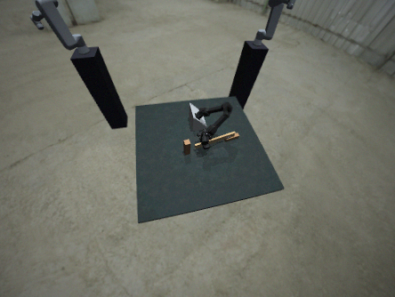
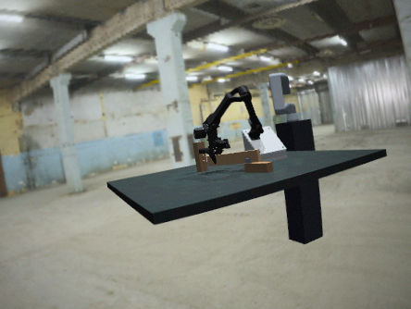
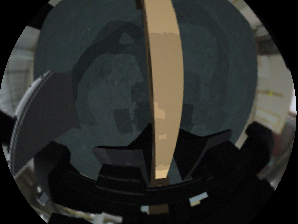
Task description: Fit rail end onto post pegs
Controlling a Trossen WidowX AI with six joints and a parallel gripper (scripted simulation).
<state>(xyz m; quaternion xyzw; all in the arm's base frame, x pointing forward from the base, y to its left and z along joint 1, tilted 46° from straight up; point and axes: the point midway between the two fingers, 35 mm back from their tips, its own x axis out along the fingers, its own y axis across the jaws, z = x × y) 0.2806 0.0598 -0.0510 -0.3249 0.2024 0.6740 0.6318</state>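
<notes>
The long wooden rail (image 1: 220, 139) (image 2: 233, 158) (image 3: 167, 75) runs from the low footboard block (image 1: 232, 137) (image 2: 259, 167) toward the upright wooden post (image 1: 187, 147) (image 2: 200, 162). My gripper (image 1: 205, 145) (image 2: 214, 159) (image 3: 157, 125) is shut on the rail near its post end, with a finger on each side. In the top view a narrow gap shows between the rail's near end and the post. The pegs and holes are too small or hidden to see. Whether the near end is clear of the table and how the far end sits in the bracket cannot be told.
A white slanted panel (image 1: 196, 118) (image 2: 268, 142) stands behind the rail, by the arm's base. Two dark pillars (image 1: 100, 86) (image 1: 249, 71) carrying grey arms stand beyond the dark table (image 1: 178, 191) (image 2: 185, 199). One pillar also shows in the exterior view (image 2: 304, 213).
</notes>
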